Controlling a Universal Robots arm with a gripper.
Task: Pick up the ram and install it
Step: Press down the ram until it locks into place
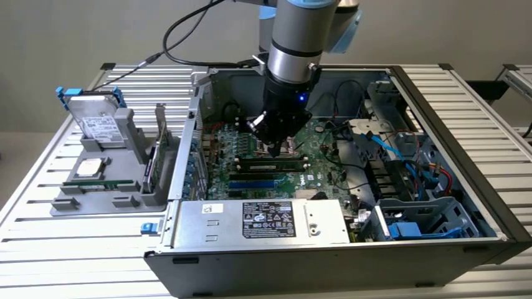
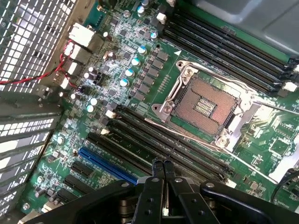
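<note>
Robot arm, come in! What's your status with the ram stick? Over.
Gripper shut, holding nothing. Ram lying along a motherboard slot, right by the fingertips. Blue cable well off to the side, not in the way.

The arm (image 1: 293, 43) comes down from the top centre of the exterior frame, nearly vertical. Its end effector (image 1: 273, 148) points downward, both fingers (image 2: 157, 173) pressed together with nothing between.

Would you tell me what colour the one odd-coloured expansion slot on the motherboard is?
Bright blue; the slot shows best in the wrist view, beside the black slots.
</note>
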